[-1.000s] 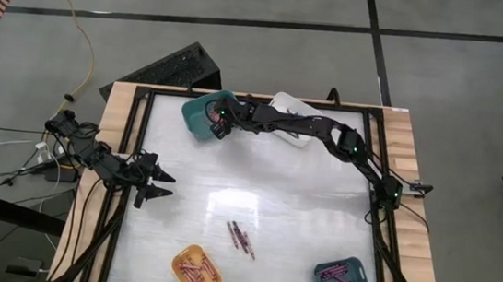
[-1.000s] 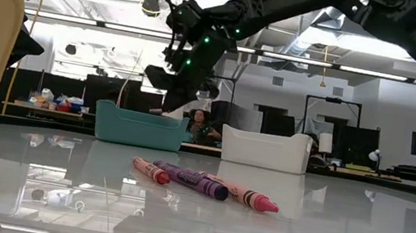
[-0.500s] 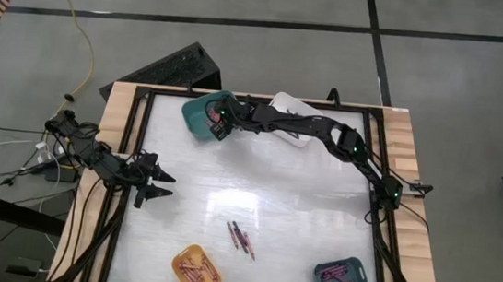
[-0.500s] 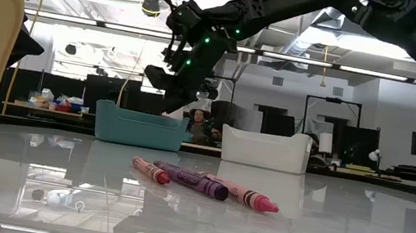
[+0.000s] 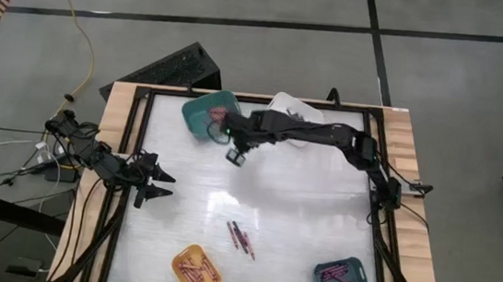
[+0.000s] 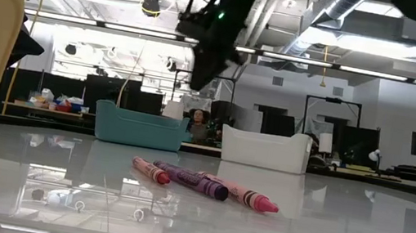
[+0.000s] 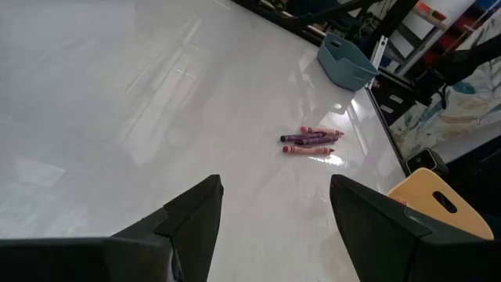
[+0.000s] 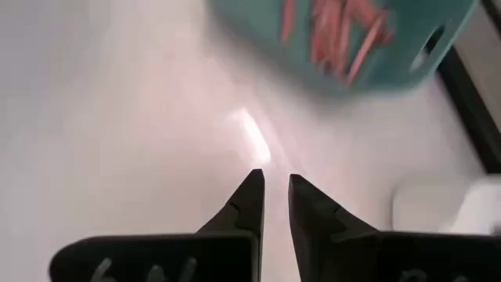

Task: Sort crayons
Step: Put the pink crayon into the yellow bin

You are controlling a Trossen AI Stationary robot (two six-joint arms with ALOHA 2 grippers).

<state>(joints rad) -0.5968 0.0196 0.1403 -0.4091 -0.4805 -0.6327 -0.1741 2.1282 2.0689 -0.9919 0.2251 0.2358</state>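
Broadly, the glossy white table top (image 5: 300, 211) in its black frame carries everything, and the two dark arms are the biggest things over it. The right arm reaches across the far half, with the right gripper (image 5: 236, 155) hanging over bare table just beside the teal plastic bin at the far edge (image 5: 200, 118). Its thin dark fingers (image 8: 249, 200) stand only a narrow slit apart with nothing between them, so it is released and empty. The left gripper (image 5: 162, 184) waits at the left edge of the table, fingers spread wide, holding nothing.

Next in size come the bins. The far teal bin holds several pinkish-red crayons (image 8: 337, 31). A white plastic bin (image 5: 285, 103) sits just beside it under the right arm. A rectangular yellow plastic bin (image 5: 195, 272) with red sticks and a small blue-grey plastic bin (image 5: 340, 277) with red and dark sticks sit at the near edge, well apart.

Smallest are the loose crayons (image 5: 240, 236): a few short sticks, red, purple and pink, lying side by side and touching on the open table, between the two near bins and well apart from the right gripper.

The step in hand looks like going for the next loose stick. To do it well, I judge the fingers should open wider first, come down over one outer crayon, line up across its length, and close at its middle so the neighbours are not dragged along.
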